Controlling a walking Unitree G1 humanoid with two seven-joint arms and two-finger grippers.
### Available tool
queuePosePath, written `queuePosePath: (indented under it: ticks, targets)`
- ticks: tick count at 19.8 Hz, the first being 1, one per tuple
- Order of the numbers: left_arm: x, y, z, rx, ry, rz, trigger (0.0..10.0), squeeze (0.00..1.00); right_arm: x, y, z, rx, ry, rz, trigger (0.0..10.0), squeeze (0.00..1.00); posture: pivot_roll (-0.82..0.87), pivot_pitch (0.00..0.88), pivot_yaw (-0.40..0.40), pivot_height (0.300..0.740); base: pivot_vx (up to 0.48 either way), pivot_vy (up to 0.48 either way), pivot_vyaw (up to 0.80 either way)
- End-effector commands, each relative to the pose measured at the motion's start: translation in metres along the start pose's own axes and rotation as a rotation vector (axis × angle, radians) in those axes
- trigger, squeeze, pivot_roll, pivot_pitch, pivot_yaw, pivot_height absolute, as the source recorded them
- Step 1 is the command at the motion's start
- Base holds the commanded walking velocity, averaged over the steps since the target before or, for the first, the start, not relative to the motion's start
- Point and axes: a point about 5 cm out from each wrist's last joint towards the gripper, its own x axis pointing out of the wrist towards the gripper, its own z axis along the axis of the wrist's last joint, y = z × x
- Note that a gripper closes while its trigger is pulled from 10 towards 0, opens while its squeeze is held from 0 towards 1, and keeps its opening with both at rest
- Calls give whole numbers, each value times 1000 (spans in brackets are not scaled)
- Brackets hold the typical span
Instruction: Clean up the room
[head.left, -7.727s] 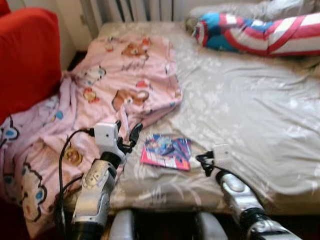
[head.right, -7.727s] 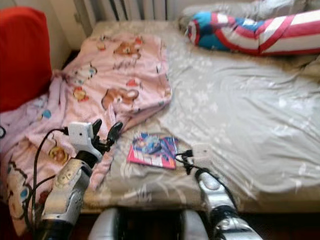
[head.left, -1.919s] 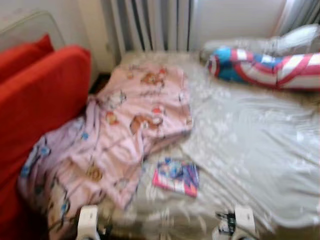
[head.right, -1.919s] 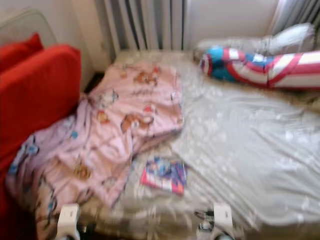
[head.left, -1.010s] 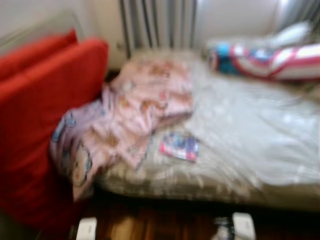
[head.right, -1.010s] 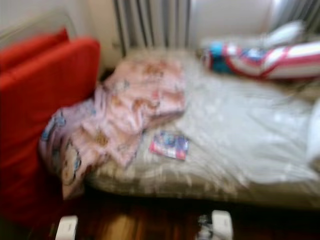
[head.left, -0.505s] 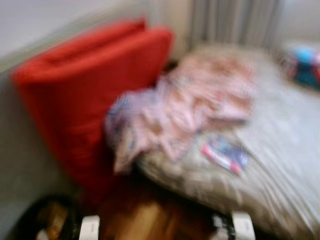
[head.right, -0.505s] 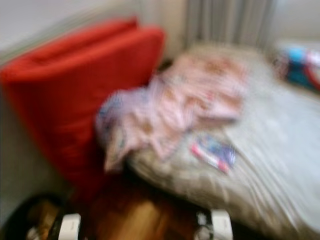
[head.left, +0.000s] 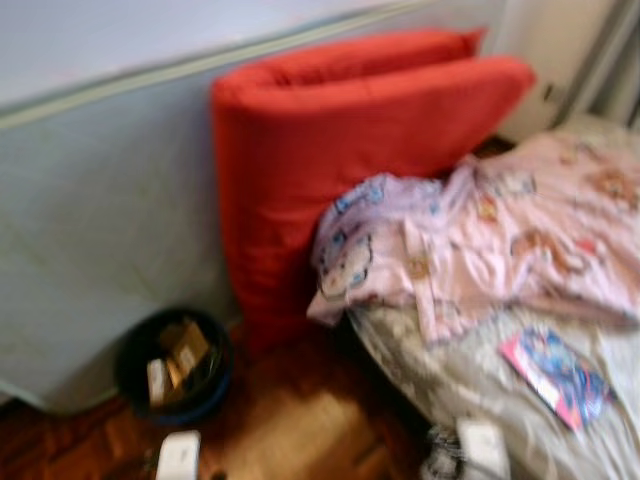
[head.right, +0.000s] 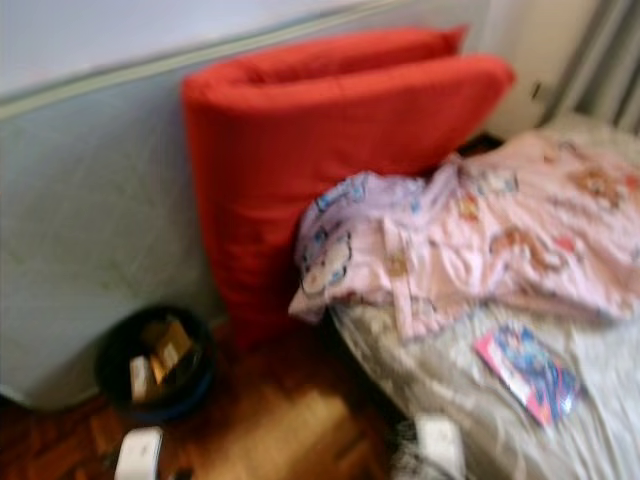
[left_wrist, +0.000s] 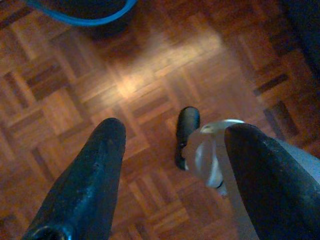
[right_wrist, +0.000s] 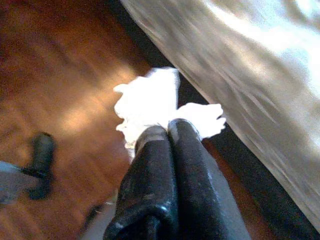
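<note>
Right wrist view shows the right gripper (right_wrist: 167, 131) with its two black fingers pressed together on a crumpled white tissue (right_wrist: 150, 102). It hangs over the brown wood floor (right_wrist: 60, 90), close beside the edge of the bed (right_wrist: 250, 65). Left wrist view shows the left gripper (left_wrist: 175, 145) with its fingers spread wide apart and nothing between them, over the same wood floor. From the head, the picture is a bit blurry. A dark round bin (head.left: 172, 363) with scraps inside sits on the floor at about 8 o'clock, next to a pale wall panel (head.left: 100, 200). A big red cushion (head.left: 340, 150) stands up at 12 o'clock. A pink cartoon blanket (head.left: 500, 240) lies on the bed at 3 o'clock, touching the cushion. A bright little book (head.left: 555, 378) lies on the sheet at 4 o'clock.
</note>
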Motion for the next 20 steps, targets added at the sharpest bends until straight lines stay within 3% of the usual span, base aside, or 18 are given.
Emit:
queuePosePath:
  ticks: [1, 6, 12, 20]
  targets:
    - [0, -3, -1, -15, 5, 0, 10000, 0, -4, -10, -12, 4, 43, -24, 10000, 0, 13, 34, -18, 740, 0, 0, 800]
    - [2, -12, 0, -38, -1, -4, 10000, 0, -3, -20, -7, -10, 39, -33, 10000, 0, 14, 26, -47, 740, 0, 0, 800]
    - [2, -11, -1, -36, 0, -1, 10000, 0, -4, -24, -6, -15, 45, -28, 10000, 0, 14, 33, -41, 740, 0, 0, 800]
    - [0, -9, -6, -34, 20, 2, 10000, 0, 0, -5, -3, -14, 44, -6, 10000, 0, 14, 44, -36, 740, 0, 0, 800]
